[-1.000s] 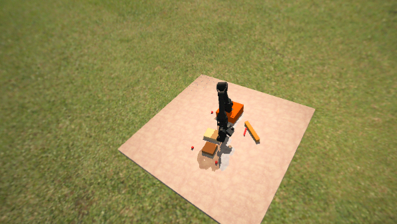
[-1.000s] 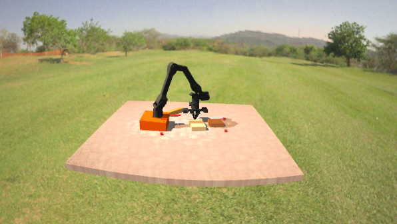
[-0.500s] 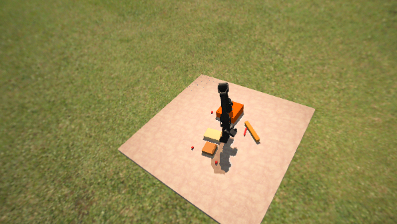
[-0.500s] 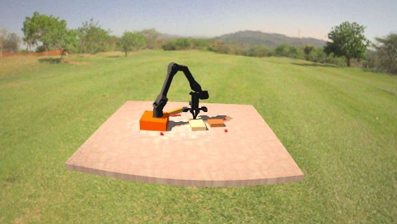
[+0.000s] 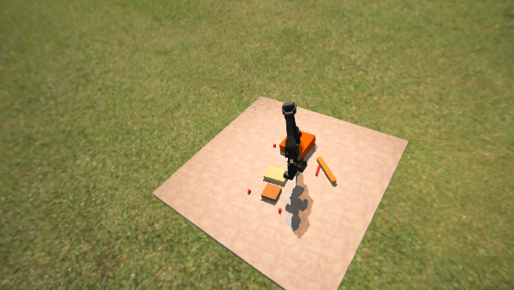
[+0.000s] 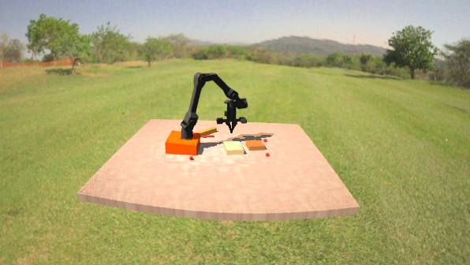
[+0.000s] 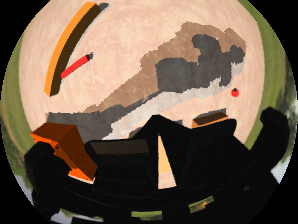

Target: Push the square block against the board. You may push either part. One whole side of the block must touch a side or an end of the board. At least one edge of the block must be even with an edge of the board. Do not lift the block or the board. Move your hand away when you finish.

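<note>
The orange-brown square block [image 5: 271,192] [image 6: 255,145] [image 7: 212,121] lies flat on the table. The pale yellow board [image 5: 274,173] [image 6: 233,147] lies flat beside it, with a narrow gap between their facing sides in the top and exterior views. In the wrist view the gripper hides most of the board. My gripper [image 5: 296,177] [image 6: 231,131] [image 7: 156,118] is shut and empty, pointing down. It hangs above the table on the far side of the board in the exterior view, and overlaps the board's right corner in the top view.
The orange arm base [image 5: 309,140] [image 6: 182,144] stands behind the board in the top view. A long orange bar [image 5: 326,170] [image 7: 58,50] and a red stick [image 5: 317,171] [image 7: 76,66] lie to the right. Small red cubes [image 5: 249,191] [image 5: 279,210] [image 5: 274,145] lie around the parts.
</note>
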Robot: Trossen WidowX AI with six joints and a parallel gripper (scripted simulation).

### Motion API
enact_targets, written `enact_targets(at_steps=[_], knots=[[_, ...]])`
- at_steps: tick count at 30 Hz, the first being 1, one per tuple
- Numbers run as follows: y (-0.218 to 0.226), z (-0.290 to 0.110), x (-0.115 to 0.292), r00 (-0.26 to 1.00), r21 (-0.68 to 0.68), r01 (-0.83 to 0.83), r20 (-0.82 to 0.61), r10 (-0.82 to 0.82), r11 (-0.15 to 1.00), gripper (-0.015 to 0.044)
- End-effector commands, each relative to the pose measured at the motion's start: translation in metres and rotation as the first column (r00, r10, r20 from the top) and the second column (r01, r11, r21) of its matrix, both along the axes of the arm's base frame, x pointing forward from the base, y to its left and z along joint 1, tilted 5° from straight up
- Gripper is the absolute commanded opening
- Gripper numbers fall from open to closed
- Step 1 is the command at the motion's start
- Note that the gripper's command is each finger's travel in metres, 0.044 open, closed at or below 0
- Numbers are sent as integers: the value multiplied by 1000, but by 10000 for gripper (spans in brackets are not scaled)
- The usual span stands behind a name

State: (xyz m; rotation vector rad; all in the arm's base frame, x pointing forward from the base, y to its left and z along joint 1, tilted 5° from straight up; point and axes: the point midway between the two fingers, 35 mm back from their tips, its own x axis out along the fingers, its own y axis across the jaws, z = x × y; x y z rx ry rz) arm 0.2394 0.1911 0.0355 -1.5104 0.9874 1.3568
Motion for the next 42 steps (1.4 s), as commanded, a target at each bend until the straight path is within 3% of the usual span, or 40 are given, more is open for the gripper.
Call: enact_targets(at_steps=[1,10,19,31,42], knots=[[-12,-1,-1,996,1,87,-6,-87,996,0],[-45,2,-1,923,23,385,-6,-385,923,0],[-77,4,-5,763,44,646,-11,-646,762,0],[-117,4,-17,443,69,895,-25,-896,440,0],[-148,2,-33,83,87,993,-43,-996,79,0]])
